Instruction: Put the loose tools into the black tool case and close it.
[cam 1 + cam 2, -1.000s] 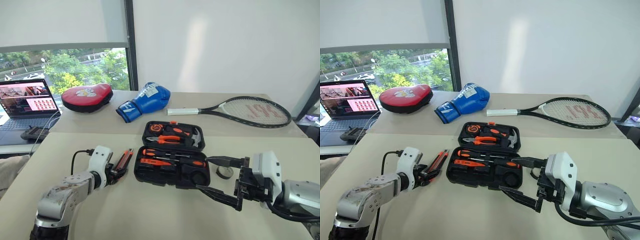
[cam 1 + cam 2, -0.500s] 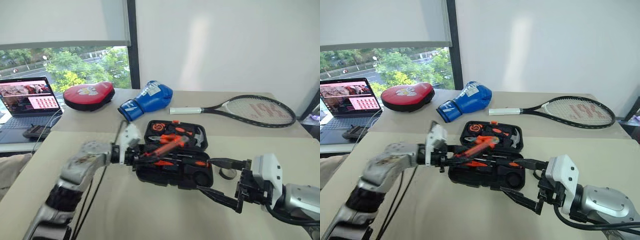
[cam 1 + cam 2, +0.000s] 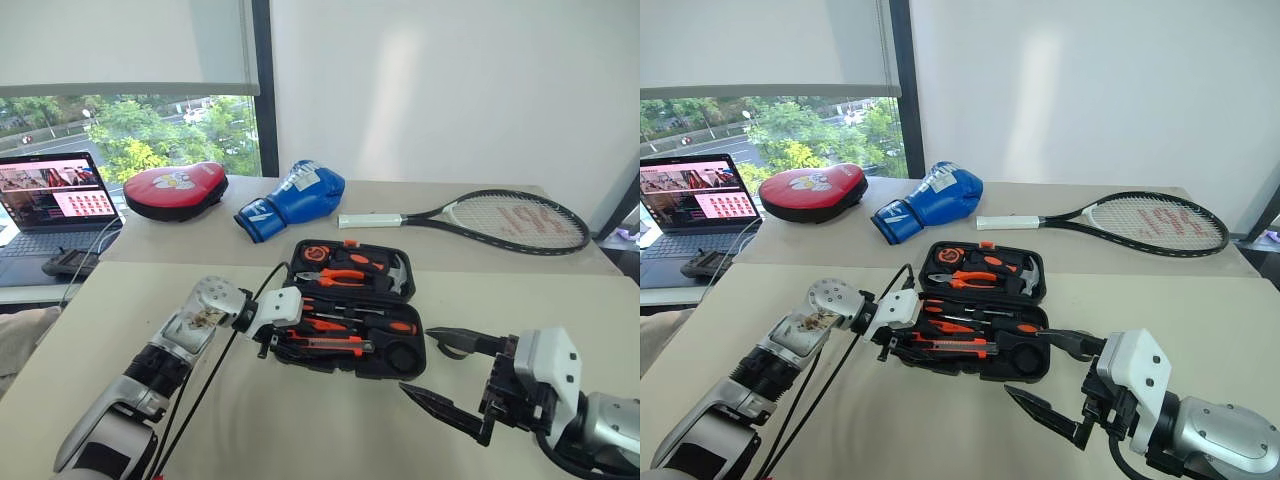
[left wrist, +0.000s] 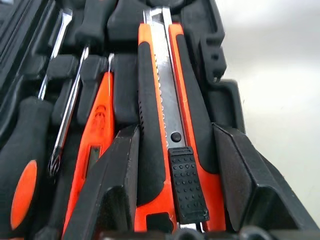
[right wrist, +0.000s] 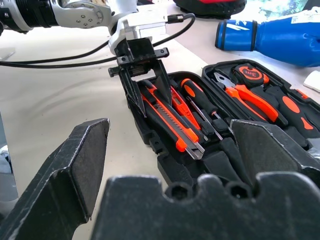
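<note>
Knife point(image 4: 165, 125) pinched btwn left pincer point(image 4: 175, 165) fingers over case point(image 3: 400, 362); right pincer point(image 3: 440, 375) spread wide.

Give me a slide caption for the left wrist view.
Left tool straddling the utility knife as it sits in the black tool case.

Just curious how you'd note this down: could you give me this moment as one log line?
left gripper: shut on utility knife, inside black tool case | right gripper: open, hovering near case | lid: open
</note>
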### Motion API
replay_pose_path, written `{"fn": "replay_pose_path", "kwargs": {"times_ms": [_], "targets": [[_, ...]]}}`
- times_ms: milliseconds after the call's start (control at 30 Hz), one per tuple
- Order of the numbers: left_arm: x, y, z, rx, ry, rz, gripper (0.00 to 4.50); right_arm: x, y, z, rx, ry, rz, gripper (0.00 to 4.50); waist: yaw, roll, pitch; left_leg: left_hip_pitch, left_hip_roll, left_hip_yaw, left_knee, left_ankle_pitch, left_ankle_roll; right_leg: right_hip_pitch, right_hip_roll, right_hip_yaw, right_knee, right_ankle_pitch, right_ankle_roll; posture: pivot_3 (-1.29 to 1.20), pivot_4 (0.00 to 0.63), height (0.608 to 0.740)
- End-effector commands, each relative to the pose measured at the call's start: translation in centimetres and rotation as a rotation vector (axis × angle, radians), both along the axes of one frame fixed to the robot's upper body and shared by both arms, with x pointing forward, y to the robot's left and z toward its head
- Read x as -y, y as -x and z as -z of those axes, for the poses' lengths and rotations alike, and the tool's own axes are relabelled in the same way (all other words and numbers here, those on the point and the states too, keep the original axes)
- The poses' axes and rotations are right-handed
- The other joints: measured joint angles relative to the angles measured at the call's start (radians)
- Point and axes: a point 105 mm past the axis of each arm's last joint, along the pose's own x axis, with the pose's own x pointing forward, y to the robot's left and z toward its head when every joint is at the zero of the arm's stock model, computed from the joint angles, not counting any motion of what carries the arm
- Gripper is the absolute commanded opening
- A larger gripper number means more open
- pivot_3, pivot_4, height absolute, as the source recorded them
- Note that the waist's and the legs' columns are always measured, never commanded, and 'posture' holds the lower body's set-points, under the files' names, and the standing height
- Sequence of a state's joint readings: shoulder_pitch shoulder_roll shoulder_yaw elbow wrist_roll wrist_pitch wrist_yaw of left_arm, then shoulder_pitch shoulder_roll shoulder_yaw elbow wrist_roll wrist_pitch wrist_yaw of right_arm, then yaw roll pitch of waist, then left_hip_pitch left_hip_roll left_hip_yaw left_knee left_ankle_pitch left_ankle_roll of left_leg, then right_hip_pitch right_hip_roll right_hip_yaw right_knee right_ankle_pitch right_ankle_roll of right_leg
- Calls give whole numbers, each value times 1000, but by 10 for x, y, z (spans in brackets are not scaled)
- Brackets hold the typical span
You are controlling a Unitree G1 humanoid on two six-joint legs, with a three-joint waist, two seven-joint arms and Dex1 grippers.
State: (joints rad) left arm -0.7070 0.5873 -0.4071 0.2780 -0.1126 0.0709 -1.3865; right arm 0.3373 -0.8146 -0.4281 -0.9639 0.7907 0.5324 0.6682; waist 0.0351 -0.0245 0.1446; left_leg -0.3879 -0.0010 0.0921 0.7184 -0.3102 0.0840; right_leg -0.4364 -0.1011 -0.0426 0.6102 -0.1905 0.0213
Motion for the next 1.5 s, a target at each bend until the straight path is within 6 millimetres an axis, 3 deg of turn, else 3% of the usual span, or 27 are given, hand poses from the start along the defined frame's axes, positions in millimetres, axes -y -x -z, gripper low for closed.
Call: {"fn": "replay_pose_path", "kwargs": {"times_ms": [33, 300, 367, 500, 633, 667, 733, 833, 967, 1000, 1267, 1367, 1500], "targets": [[-4, -3, 4, 24, -54, 35, 1746, -2, 2, -7, 43, 1, -9, 4500, 0, 0, 0, 0, 0, 0, 0, 0, 0, 0, 0, 0, 0, 0, 0, 0, 150, 740], [-8, 1, 2, -27, -51, 67, 1746, -3, 0, -6, 40, 3, -16, 4500, -5, 0, 0, 0, 1, 0, 2, 0, 0, 0, 1, 0, 1, 0, 0, 0, 150, 740], [-10, 4, -1, -69, -48, 74, 2748, -2, 0, -6, 38, 4, -18, 4500, -9, 0, 0, 0, 1, 0, 2, 0, 0, 0, 2, 0, 1, 0, 0, 0, 150, 740], [-7, -2, -17, -15, 28, 41, 4051, -2, 1, -6, 37, 7, -17, 4500, -18, 0, 0, 0, 2, 0, 2, 0, 0, 0, 2, 1, 1, 0, 1, 0, 150, 740], [-4, -6, -40, -27, 179, -33, 4051, -1, 0, -4, 34, 10, -10, 4500, -20, 0, 0, -1, 1, 0, 2, 0, -1, 0, 2, 1, 1, -1, 2, 0, 150, 740], [-2, -8, -47, -57, 231, -69, 3526, -1, 0, -4, 34, 9, -10, 4500, -21, 0, 0, -1, 1, 0, 3, 0, -1, 0, 2, 1, 1, -1, 2, 0, 150, 740], [2, -7, -50, -60, 253, -82, 3005, 0, -1, -4, 36, 9, -8, 4500, -18, 0, 0, -2, 1, -1, 4, 0, 0, 0, 2, 1, 1, 0, 2, 0, 150, 740], [17, -6, -51, -105, 323, -140, 1797, 1, -2, -4, 40, 14, -7, 4500, -16, 0, 0, -2, 1, -1, 7, 0, 0, 1, 1, 0, 1, 0, 4, 0, 150, 740], [25, -5, -45, -174, 399, -261, 203, 2, -3, -5, 46, 18, -3, 4500, -17, 0, 0, -2, 1, -1, 9, -1, 1, 2, 1, 1, 1, 1, 5, 0, 150, 740], [25, -2, -40, -164, 405, -282, 44, 2, -2, -6, 47, 20, -1, 4500, -17, 0, 0, -2, 1, -1, 9, -1, 1, 2, 1, 1, 1, 2, 6, 0, 150, 740], [7, 10, 16, -141, 341, -437, 44, 3, -2, -4, 43, 22, 7, 4500, -17, 1, 0, 1, 2, -2, 8, 0, 0, 3, -1, 2, 1, 2, 5, 0, 150, 740], [0, 13, 49, -171, 245, -474, 44, 4, -4, -4, 41, 26, 7, 4500, -16, 1, -1, 5, 2, -2, 8, -1, 2, 8, -5, 1, 1, 1, 3, 0, 150, 740], [0, 15, 65, -206, 188, -475, 44, 7, -8, -2, 24, 35, 23, 4500, -16, 8, -7, 18, 1, -1, 6, -3, 4, 16, -9, 2, 0, -3, -2, 0, 150, 740]]}}
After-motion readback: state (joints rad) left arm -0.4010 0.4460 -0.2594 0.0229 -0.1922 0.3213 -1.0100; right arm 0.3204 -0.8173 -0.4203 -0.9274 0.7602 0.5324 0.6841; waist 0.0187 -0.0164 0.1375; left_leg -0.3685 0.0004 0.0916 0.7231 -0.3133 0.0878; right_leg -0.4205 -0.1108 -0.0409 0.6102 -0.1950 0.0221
